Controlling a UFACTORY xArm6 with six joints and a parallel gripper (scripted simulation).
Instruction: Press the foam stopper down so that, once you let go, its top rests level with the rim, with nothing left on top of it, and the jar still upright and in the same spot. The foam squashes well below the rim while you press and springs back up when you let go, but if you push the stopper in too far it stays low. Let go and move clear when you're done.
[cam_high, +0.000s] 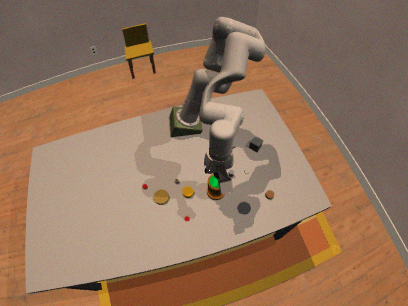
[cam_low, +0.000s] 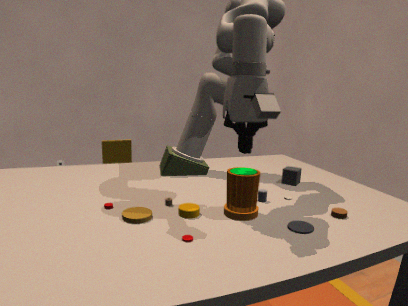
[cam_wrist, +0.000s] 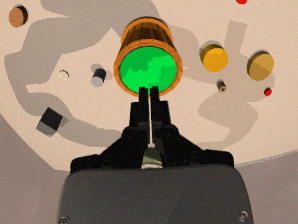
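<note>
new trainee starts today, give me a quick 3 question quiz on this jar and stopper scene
1. True or false: the gripper is touching the foam stopper.
2. Where is the stopper's top? A) far above the rim B) about level with the rim C) out of the jar
3. Are the gripper's fingers open or shut?

Key: 1 false, it hangs above, apart from it. 2 B. 3 shut, holding nothing.
</note>
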